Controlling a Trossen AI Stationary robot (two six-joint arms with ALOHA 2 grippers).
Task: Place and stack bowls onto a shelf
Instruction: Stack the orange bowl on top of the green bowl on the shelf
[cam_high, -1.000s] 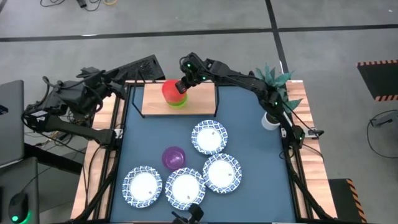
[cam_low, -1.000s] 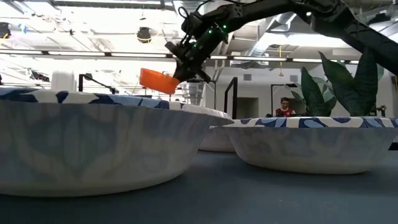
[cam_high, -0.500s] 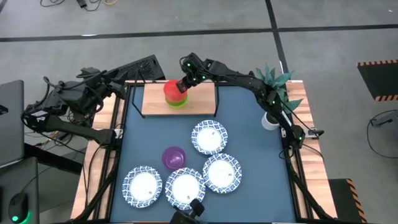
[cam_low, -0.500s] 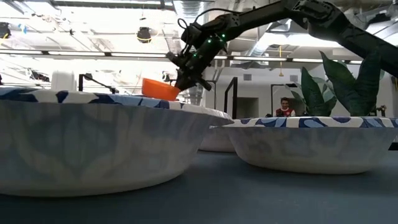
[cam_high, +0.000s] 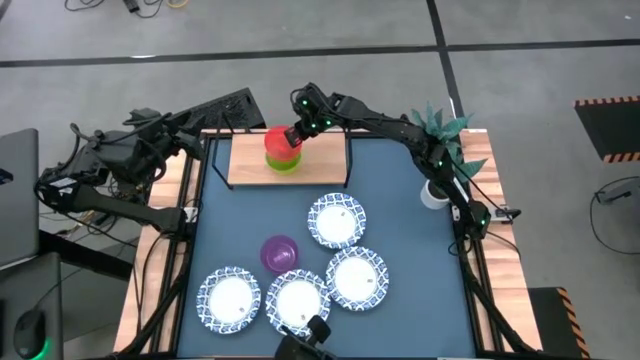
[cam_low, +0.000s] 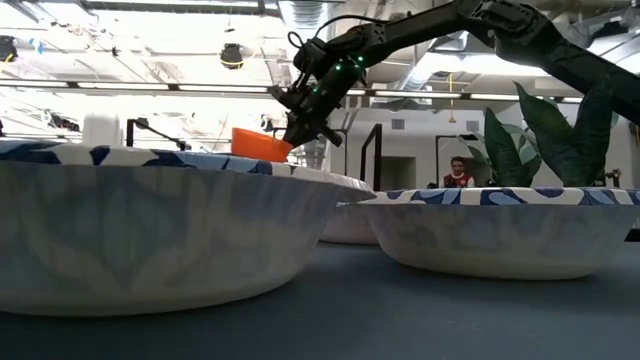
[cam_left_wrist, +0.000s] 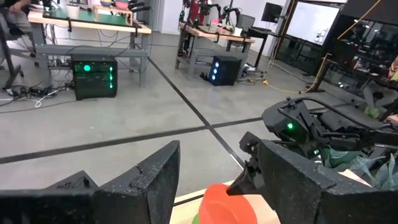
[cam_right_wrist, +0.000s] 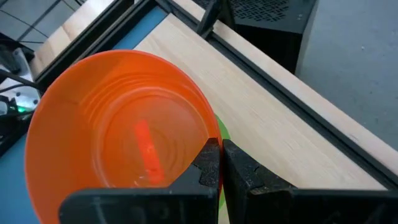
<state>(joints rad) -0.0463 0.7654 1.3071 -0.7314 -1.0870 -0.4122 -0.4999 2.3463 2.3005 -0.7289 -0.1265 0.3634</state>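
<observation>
A red bowl (cam_high: 279, 142) hangs over a green bowl (cam_high: 286, 163) on the light wooden shelf board (cam_high: 250, 165) at the table's far edge. My right gripper (cam_high: 297, 133) is shut on the red bowl, which also shows in the right wrist view (cam_right_wrist: 118, 137) and the low view (cam_low: 258, 145). A purple bowl (cam_high: 279, 252) and several white bowls with blue rims (cam_high: 337, 220) rest on the blue table. My left gripper (cam_left_wrist: 217, 180) is open and empty, off the shelf's left end. My right gripper pinches the red bowl's rim (cam_right_wrist: 208, 140) on the side toward the table's right, one finger inside the bowl and one outside. The fingers slant down from above and from the right. The bowl sits mouth up, but tilted, right over the green bowl (cam_right_wrist: 222, 134); whether they touch I cannot tell.
A plant in a white pot (cam_high: 438, 150) stands at the table's right edge. Black wire posts (cam_high: 347, 160) stand at the shelf's ends. The white bowls (cam_high: 297, 300) crowd the near half of the table. A person (cam_low: 458, 172) sits far off in the room.
My right gripper has come down toward the green bowl with the red bowl, shifting a little toward the table's right. The red bowl, tilted a second ago, is still tilted but now sits lower.
</observation>
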